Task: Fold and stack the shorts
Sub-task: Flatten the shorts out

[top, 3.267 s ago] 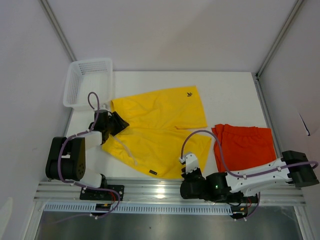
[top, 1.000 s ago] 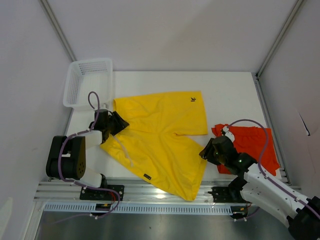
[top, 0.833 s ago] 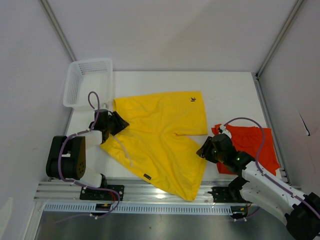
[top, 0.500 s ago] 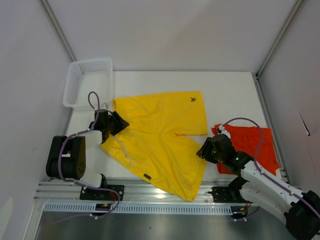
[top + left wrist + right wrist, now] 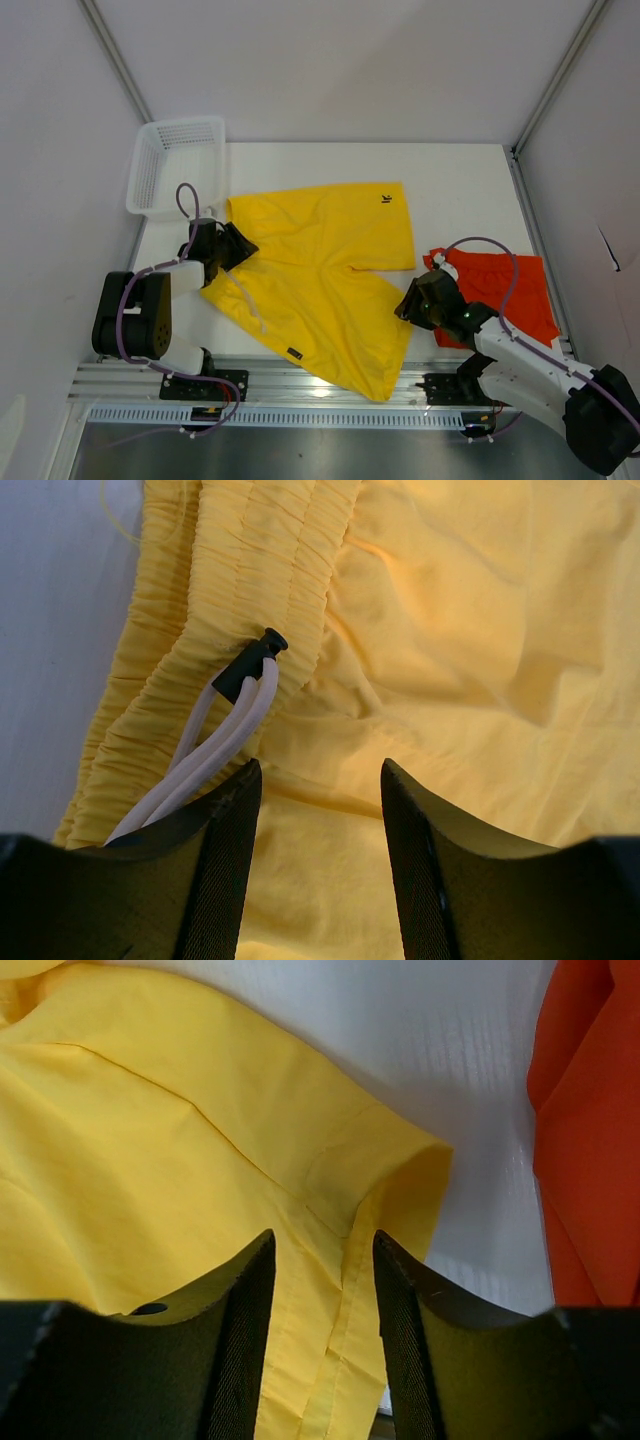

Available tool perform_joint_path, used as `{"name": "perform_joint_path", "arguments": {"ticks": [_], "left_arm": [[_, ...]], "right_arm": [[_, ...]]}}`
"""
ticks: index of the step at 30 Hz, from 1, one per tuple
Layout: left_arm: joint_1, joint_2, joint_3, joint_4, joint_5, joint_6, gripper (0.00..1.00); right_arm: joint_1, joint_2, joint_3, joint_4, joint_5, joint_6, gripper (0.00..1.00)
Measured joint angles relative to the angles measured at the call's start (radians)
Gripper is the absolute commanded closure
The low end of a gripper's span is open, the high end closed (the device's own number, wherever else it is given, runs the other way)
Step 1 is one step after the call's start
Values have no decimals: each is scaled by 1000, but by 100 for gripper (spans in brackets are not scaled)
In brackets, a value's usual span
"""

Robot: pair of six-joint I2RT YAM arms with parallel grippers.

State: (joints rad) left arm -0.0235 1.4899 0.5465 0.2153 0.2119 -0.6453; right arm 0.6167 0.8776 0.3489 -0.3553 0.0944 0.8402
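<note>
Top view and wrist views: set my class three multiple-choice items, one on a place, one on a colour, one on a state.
1. Where does the white mesh basket stand?
A. at the far left corner of the table
B. at its near right corner
C. between the arms' bases

2. What colour is the drawstring of the yellow shorts?
A. black
B. white
C. red

3. How do the yellow shorts and the orange shorts lie?
A. stacked
B. both in the basket
C. side by side, apart

Answers: 1 A, the top view shows it at that corner. 2 B, the left wrist view shows white cords at the waistband. 3 C, the right wrist view shows bare table between them.
</note>
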Motion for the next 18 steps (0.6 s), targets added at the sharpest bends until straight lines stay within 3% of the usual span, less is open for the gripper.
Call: {"name": "perform_joint_path", "arguments": {"ticks": [2, 6, 7, 10, 14, 18], "left_arm": [[0, 0, 0, 0, 0, 0, 45], [0, 0, 0, 0, 0, 0, 45], [0, 0, 0, 0, 0, 0, 45], [0, 0, 0, 0, 0, 0, 45], [0, 0, 0, 0, 0, 0, 45], [0, 0, 0, 0, 0, 0, 45]], "right_arm": [[0, 26, 0, 21, 2, -5, 58], [-8, 65, 0, 64, 3, -11, 83], [-10, 66, -1, 71, 2, -13, 84], [-23, 58, -1, 97, 2, -14, 100], [-97, 42, -2, 117, -34, -21, 100], [-247, 14, -8, 123, -122, -43, 100]]}}
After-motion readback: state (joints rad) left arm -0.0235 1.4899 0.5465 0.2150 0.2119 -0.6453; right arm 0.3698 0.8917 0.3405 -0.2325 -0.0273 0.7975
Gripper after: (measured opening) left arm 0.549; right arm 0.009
